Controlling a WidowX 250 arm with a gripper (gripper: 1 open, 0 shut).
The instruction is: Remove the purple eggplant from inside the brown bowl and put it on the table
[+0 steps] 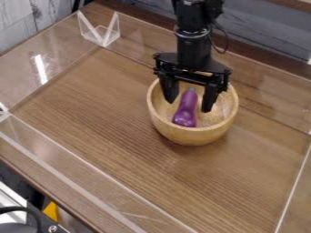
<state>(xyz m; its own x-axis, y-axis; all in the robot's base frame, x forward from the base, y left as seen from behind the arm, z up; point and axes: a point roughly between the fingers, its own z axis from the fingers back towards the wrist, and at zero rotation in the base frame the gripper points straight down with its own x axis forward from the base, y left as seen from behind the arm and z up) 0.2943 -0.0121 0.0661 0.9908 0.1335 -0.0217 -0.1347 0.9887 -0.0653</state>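
Note:
The purple eggplant (186, 110) lies inside the brown bowl (191, 134), which stands on the table (97, 118) right of centre. My black gripper (188, 98) points straight down into the bowl, open wide. Its two fingers straddle the eggplant's upper end, one on each side, with visible gaps to the eggplant. The eggplant's far end is visible between the fingers.
Clear acrylic walls (49, 159) run around the table's edges. A clear triangular stand (100, 29) sits at the back left. A dark backdrop lies behind the table, and a cable runs along the arm (195, 27).

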